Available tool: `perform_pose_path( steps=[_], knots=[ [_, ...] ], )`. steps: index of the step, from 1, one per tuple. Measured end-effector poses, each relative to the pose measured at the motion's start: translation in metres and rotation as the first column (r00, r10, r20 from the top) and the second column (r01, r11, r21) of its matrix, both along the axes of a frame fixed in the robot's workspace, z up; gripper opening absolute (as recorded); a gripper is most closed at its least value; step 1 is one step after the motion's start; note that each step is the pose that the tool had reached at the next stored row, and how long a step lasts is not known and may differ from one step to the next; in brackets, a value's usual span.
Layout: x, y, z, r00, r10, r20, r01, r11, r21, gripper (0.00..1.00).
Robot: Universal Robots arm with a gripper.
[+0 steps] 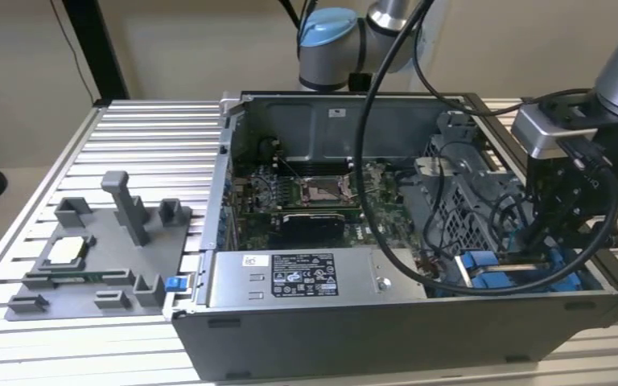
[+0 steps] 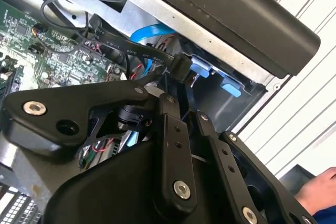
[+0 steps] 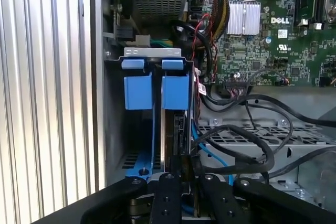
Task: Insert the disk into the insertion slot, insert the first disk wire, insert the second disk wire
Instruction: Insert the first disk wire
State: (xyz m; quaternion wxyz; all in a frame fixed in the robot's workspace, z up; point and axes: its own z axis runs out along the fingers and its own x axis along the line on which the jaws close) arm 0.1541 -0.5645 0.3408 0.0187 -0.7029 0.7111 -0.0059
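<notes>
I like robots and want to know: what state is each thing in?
Computer case: open, side panel off.
Disk: standing on edge in the insertion slot.
Insertion slot: holds the disk.
Gripper: down inside the case, at the disk.
Cables: one held by its plug in the gripper, the others loose, draped across the case.

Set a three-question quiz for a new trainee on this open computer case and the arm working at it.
1. True or false: the computer case stands on a slatted metal table.
2. In the exterior view, where is the claw? A) over the grey fixture beside the case; B) at the case's end on the exterior view's right; C) over the processor socket in the middle of the board.
3. Fill in: the plastic tabs at the insertion slot are ____ in colour.

Key: 1 true; 2 B; 3 blue.
</notes>
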Motion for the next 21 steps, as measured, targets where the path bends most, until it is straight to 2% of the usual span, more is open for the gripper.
perform_pose_path(
  steps=[21],
  knots=[
    [0.0014,-0.0017,-0.0003,1.0000,0.003,0.0000,-0.003,1.0000,0.0016,0.00]
  ],
)
